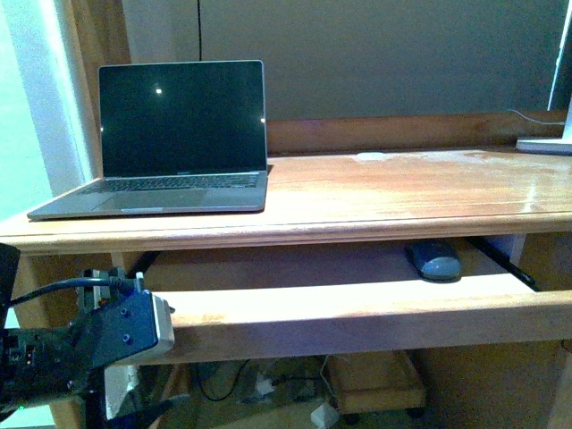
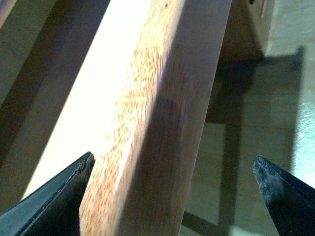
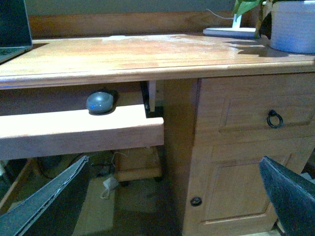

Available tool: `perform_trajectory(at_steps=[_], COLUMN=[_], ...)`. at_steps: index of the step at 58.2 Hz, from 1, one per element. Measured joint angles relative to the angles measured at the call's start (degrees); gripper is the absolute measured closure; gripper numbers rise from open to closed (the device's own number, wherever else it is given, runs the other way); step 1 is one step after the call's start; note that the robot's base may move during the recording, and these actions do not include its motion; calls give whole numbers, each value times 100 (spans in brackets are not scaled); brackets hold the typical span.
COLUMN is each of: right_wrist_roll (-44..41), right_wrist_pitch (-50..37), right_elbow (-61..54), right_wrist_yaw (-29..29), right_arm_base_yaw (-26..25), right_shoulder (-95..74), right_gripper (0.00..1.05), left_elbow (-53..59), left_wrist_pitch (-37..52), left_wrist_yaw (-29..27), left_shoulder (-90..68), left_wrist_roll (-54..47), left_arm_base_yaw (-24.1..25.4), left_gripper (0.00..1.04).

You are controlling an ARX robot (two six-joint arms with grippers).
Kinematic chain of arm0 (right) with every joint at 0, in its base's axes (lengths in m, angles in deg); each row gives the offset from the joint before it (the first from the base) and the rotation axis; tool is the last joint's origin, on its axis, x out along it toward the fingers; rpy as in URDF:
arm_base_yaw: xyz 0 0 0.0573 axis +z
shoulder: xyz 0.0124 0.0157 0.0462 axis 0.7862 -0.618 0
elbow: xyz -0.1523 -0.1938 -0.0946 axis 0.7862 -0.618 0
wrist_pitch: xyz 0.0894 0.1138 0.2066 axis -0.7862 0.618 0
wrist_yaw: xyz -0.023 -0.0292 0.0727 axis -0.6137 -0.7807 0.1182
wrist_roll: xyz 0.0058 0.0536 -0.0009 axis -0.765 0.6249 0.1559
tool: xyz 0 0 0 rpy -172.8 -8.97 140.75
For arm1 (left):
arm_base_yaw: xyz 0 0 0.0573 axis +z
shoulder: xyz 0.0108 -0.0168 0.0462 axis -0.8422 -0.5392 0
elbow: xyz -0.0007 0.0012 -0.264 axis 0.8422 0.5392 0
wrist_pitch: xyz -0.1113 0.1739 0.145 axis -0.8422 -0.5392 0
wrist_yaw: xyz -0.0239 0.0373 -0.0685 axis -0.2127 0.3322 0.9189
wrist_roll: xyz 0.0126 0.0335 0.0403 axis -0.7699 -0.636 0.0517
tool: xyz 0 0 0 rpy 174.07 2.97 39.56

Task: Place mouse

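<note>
Left claw [image 2: 170,196] is spread wide, low at the desk's left side, and the front rail [image 2: 147,123] of the pull-out tray shows between its fingers [image 2: 54,201]. Right claw [image 3: 172,196] is spread too and holds nothing; it faces the cupboard door [image 3: 236,191] and the tray's right end. On the tray [image 1: 357,313], beneath the desktop [image 1: 402,188] and near its right end, lies the mouse [image 1: 433,261], well apart from both claws. Farther back, on the desktop's left part, an open laptop [image 1: 183,134] stands with a dark screen.
</note>
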Motion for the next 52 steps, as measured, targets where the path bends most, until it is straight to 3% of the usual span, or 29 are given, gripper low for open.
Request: perform_trajectory(at_steps=[15, 23, 38, 52], right_wrist_roll=[0, 0, 0, 0], right_wrist_pitch=[0, 0, 0, 0], right_elbow=[0, 0, 0, 0], right_wrist_yaw=[0, 0, 0, 0], right_arm_base_yaw=[0, 0, 0, -2], right_shoulder=[0, 0, 2, 0], right_gripper=[0, 0, 0, 0], left_elbow=[911, 1130, 1154, 1327], left_wrist_pitch=[-55, 409, 833, 439], left_wrist_yaw=[210, 177, -658, -1700], left_shoulder=[815, 1008, 1768, 3254], left_wrist_roll=[1045, 2203, 5209, 7025], left_arm_base_yaw=[-402, -566, -717, -732], left_gripper=[7, 7, 7, 7])
